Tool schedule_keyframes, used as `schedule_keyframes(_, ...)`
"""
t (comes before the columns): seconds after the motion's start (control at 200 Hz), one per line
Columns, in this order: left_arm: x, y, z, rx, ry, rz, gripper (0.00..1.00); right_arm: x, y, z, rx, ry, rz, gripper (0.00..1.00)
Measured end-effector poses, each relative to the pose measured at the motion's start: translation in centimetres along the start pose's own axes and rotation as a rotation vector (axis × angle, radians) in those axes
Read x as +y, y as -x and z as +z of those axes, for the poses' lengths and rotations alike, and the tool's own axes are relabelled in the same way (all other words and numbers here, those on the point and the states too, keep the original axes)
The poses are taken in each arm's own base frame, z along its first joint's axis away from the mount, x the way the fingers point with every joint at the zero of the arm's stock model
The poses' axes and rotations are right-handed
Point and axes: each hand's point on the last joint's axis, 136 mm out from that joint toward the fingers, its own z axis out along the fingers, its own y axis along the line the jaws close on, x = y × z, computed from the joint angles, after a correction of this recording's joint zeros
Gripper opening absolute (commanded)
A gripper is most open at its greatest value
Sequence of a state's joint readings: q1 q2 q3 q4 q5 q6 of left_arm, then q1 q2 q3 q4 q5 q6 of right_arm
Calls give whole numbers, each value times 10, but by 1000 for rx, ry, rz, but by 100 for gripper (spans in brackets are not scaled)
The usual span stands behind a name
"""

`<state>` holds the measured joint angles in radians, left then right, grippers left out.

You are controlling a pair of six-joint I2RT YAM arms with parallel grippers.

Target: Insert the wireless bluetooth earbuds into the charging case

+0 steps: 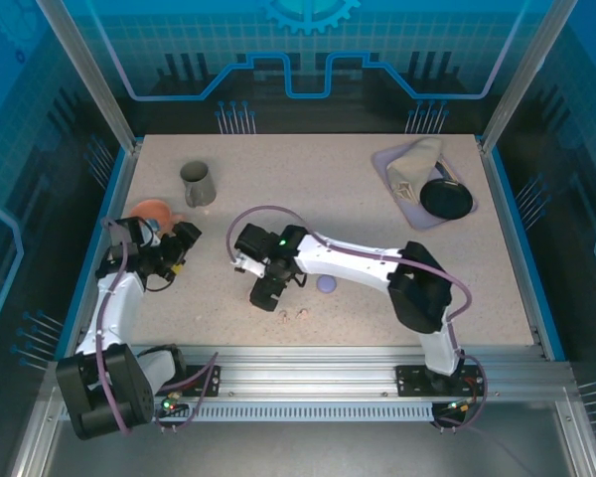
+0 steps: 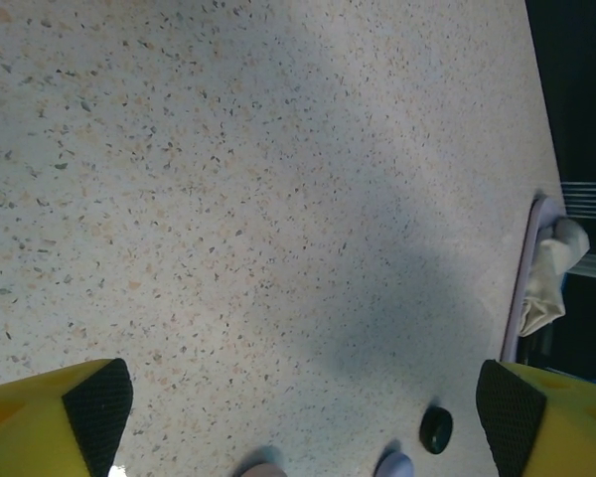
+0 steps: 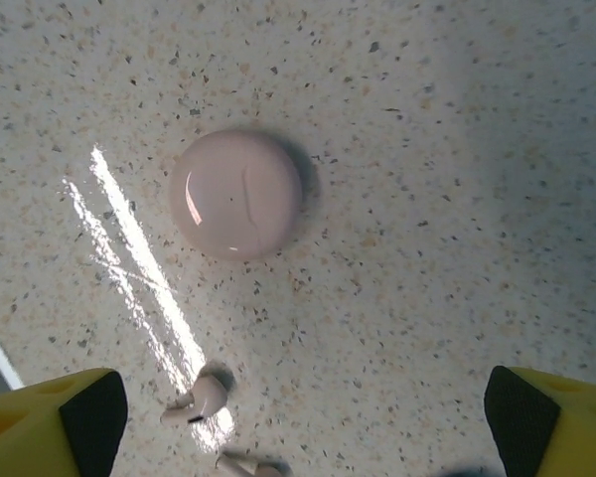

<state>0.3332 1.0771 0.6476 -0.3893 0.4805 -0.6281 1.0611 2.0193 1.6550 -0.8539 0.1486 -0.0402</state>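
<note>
The right fingers (image 3: 91, 422), spread wide and holding nothing, hang over two pinkish-beige earbuds (image 3: 201, 399) lying near a closed round pink case (image 3: 236, 194) on the speckled surface (image 3: 427, 199), while the left fingers (image 2: 97, 407), equally wide and empty, hover elsewhere above it.

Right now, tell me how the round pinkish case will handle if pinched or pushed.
The round pinkish case looks glossy and domed, with a bright highlight, so it will probably slip from a pinch. It looks like a hard shell, so it is likely stiff. Lying flat on the table, it should slide rather than roll if pushed.
</note>
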Motion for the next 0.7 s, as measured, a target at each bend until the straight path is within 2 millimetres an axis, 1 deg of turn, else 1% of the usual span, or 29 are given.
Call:
schedule_keyframes(0.12,0,1,-2,2,-14,-13,90,5,2,20,59,6,-12,93)
schedule_keyframes(0.32,0,2,-2,8,-22,-22,88,10,10,44,108,11,-25,89)
schedule_keyframes(0.46,2,4,-2,5,-20,-32,88,18,14,56,125,20,-44,87)
schedule_keyframes(0.595,3,5,-3,1,-18,-37,88,24,14,62,142,27,-59,81)
schedule_keyframes(0.7,3,5,-3,0,-18,-38,88,25,15,69,149,29,-65,77)
